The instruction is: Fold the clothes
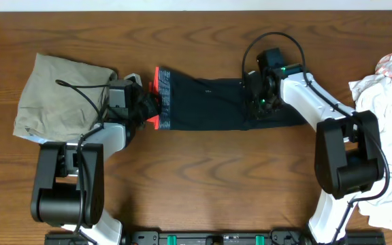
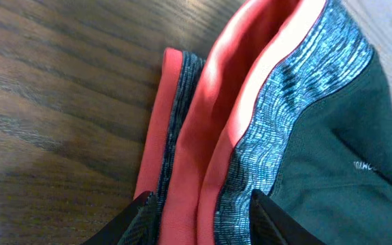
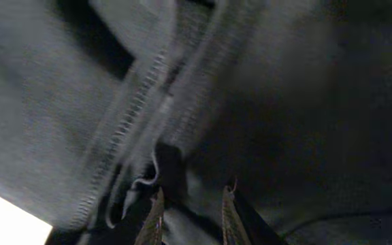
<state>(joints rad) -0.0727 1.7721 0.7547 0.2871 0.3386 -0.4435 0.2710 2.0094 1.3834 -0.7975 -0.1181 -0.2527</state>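
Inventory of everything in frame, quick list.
dark garment: 1, navy-black with a coral and grey waistband, table centre, stretched between the grippers
tan garment: 1, khaki, left side, folded
white clothes: 1 pile, white with a faint pattern, right edge, partly out of frame
table: 1, brown wood, under everything
left gripper: 1, black, part open at the coral waistband end
right gripper: 1, black, closed on dark fabric at the opposite end
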